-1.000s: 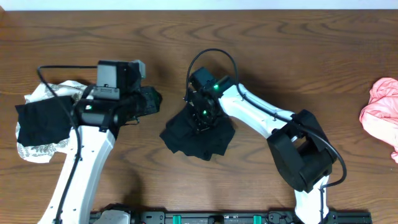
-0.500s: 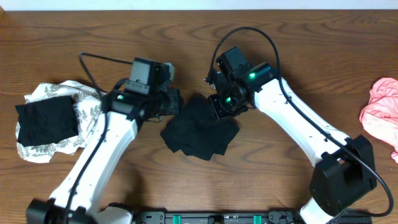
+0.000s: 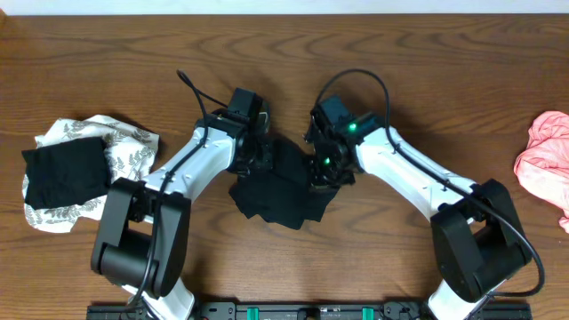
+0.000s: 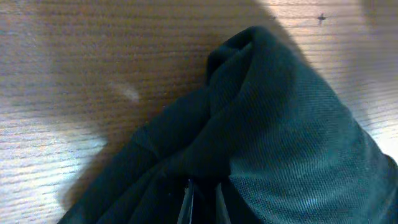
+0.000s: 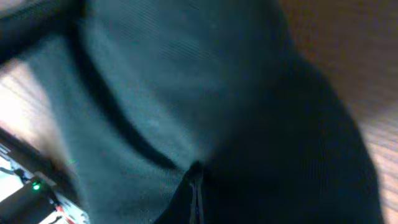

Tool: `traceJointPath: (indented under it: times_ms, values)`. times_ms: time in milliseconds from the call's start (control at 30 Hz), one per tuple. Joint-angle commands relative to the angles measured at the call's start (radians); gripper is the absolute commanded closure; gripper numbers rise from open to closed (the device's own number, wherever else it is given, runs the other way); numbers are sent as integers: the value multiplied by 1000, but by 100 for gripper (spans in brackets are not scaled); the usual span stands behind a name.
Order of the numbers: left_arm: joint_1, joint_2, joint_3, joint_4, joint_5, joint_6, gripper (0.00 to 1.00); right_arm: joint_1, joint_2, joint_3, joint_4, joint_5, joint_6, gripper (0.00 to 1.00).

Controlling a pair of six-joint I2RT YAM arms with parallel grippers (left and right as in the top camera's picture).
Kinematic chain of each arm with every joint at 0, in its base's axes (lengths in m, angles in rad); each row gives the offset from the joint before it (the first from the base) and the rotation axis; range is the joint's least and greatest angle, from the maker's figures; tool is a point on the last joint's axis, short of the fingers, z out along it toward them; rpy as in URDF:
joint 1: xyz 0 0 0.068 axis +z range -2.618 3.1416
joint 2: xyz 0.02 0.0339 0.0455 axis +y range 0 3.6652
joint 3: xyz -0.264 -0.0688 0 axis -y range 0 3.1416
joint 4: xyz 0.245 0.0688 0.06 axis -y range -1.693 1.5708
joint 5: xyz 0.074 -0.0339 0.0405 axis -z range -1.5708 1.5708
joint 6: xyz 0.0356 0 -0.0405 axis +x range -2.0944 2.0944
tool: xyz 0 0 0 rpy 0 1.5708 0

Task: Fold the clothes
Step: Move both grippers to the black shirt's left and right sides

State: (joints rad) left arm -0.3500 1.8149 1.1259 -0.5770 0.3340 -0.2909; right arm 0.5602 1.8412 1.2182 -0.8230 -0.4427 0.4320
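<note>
- The left pincer (image 3: 265, 161) and right pincer (image 3: 322, 174) have converged on the black shirt (image 3: 280, 201), at its upper edges.
- Both are now shut above its cloth — spreading can't start yet.

Open brown wooden surface (image 3: 427, 80) lies between the crumpled black fabric garment (image 3: 280, 200) and the pink cloth heap (image 3: 544, 164); a white leaf-print fabric pile (image 3: 129, 147) blocks the left.
</note>
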Motion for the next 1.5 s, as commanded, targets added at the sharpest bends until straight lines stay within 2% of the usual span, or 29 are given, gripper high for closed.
traceJointPath:
  times_ms: [0,267,367,433,567,633,700,767,800,900,967,1000,1100,1133,1233,1367,1400,1467]
  values:
    - [0,15,-8,-8,-24,9,86,6,10,-87,44,-71,56,99]
    - [28,13,-7,-63,-160,10,85,-12,3,-151,6,-23,62,99]
    - [67,-5,-2,-86,-159,10,85,-27,-21,-151,-18,-13,30,99]
    - [94,-34,11,-122,-159,10,78,-38,-52,-151,-22,-13,2,99]
    - [116,-127,27,-165,-109,26,76,-50,-157,-150,3,-14,-95,99]
    - [117,-196,27,-172,-86,25,71,-57,-236,-147,16,-14,-140,98]
    - [115,-270,27,-175,-58,24,66,-69,-311,-143,28,-9,-167,88]
    - [115,-324,27,-174,-34,0,62,-87,-375,-143,43,-8,-173,73]
    - [115,-350,26,-175,-31,-38,61,-99,-405,-143,51,-8,-187,65]
    - [115,-378,26,-178,-31,-114,61,-132,-444,-143,72,13,-187,53]
    - [115,-377,18,-184,-31,-199,60,-150,-444,-143,86,13,-187,35]
    - [115,-377,5,-188,-30,-254,61,-156,-439,-143,93,13,-187,29]
    - [115,-377,-61,-187,-21,-369,61,-159,-429,-143,125,2,-236,14]
    - [115,-377,-98,-169,-5,-393,61,-157,-427,-143,137,-13,-270,12]
    - [115,-379,-191,-82,55,-399,60,-151,-420,-143,173,-37,-339,14]
    - [116,-406,-255,-47,76,-400,61,-148,-397,-143,231,-34,-359,48]
    - [116,-427,-258,-56,64,-399,61,-148,-388,-143,241,-33,-359,53]
    - [116,-483,-258,-83,18,-400,62,-148,-377,-143,249,-33,-359,56]
